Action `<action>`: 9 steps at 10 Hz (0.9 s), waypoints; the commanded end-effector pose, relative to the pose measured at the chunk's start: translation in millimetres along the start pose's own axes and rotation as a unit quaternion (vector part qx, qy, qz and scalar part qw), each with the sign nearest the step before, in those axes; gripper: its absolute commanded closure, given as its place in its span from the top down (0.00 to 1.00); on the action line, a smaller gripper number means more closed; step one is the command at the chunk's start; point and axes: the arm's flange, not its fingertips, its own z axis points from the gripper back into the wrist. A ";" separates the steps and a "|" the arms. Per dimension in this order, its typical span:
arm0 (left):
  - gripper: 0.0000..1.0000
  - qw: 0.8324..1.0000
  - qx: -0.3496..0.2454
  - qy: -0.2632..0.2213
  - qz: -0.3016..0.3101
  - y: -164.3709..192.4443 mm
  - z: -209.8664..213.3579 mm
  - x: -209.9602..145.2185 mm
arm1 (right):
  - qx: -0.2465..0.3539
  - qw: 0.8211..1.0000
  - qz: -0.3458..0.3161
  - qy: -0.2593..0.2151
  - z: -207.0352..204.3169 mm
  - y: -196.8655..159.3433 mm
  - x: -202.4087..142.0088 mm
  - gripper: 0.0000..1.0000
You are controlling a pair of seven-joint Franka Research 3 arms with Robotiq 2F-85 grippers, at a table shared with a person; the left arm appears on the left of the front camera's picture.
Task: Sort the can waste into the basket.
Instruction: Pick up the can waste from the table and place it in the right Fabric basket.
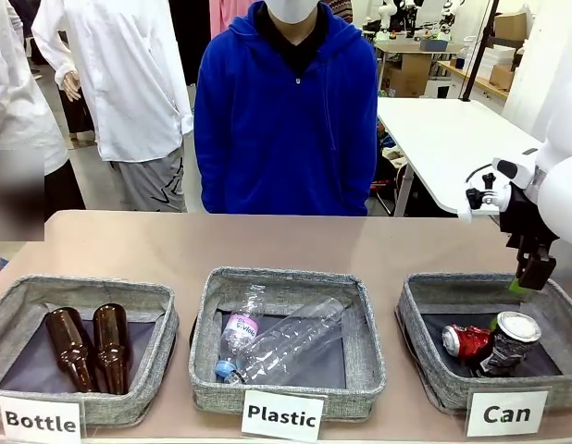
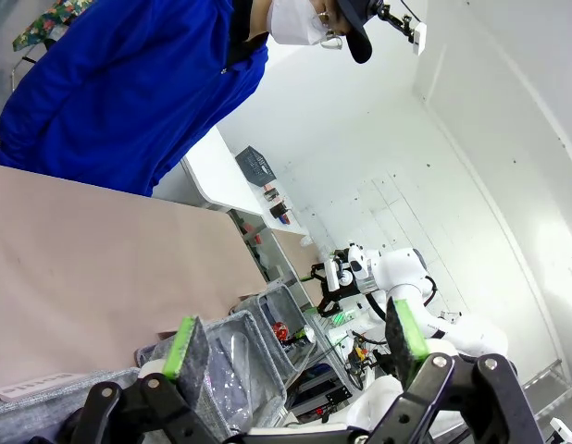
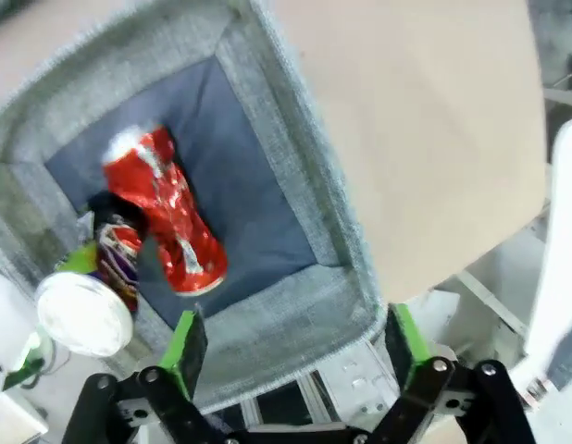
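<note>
Cans: two crushed cans lie inside the "Can" basket (image 1: 425, 305), at about 4 o'clock on the bench (image 1: 129, 245) in the front view.
Red can (image 1: 466, 340): on its side on the dark bottom, touching the dark can at its 3 o'clock.
Dark can (image 1: 511, 340): tilted, silver top facing up and toward the camera; in the right wrist view it sits at 7 o'clock of the red can.
Right pincer (image 1: 534, 275): open and empty, fingers pointing down, above the far rim of the "Can" basket; its wrist view shows both green pads spread wide over the basket's edge.
Left pincer (image 2: 297, 347): open, nothing between its green pads; beyond them lie the bench, the baskets and the other arm.
Plastic basket (image 1: 208, 365): centre front, holding clear plastic bottles (image 1: 284, 342).
Bottle basket (image 1: 13, 305): at 8 o'clock, holding two brown glass bottles (image 1: 89, 344) side by side.
Person (image 1: 284, 120): in a blue hooded top, standing at the far side, 12 o'clock.
</note>
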 end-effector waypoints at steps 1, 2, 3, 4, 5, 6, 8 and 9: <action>1.00 1.000 -0.003 0.004 -0.008 1.0 0.6 -1.6 | 0.127 0.985 -0.076 -0.084 12.1 -13.0 0.2 1.00; 1.00 1.000 -0.003 0.004 -0.008 1.0 0.6 -1.6 | 0.246 0.933 -0.215 -0.154 23.3 -19.9 -2.6 1.00; 1.00 1.000 -0.003 0.004 -0.008 1.0 0.6 -1.6 | 0.346 0.831 -0.344 -0.268 34.5 -23.6 -12.2 1.00; 1.00 1.000 -0.003 0.004 -0.008 1.0 0.6 -1.6 | 0.397 0.694 -0.456 -0.391 41.7 -30.2 -25.7 1.00; 1.00 1.000 -0.003 0.004 -0.008 1.0 0.6 -1.6 | 0.422 0.603 -0.468 -0.489 44.4 -30.9 -38.7 1.00; 1.00 1.000 -0.003 0.004 -0.008 1.0 0.6 -1.6 | 0.465 0.517 -0.455 -0.557 41.7 -31.0 -48.6 1.00; 1.00 1.000 -0.003 0.004 -0.008 1.0 0.6 -1.6 | 0.496 0.317 -0.448 -0.673 17.2 -21.5 -75.9 1.00; 1.00 1.000 -0.003 0.004 -0.008 1.0 0.6 -1.6 | 0.492 0.251 -0.450 -0.702 9.7 -14.6 -82.7 1.00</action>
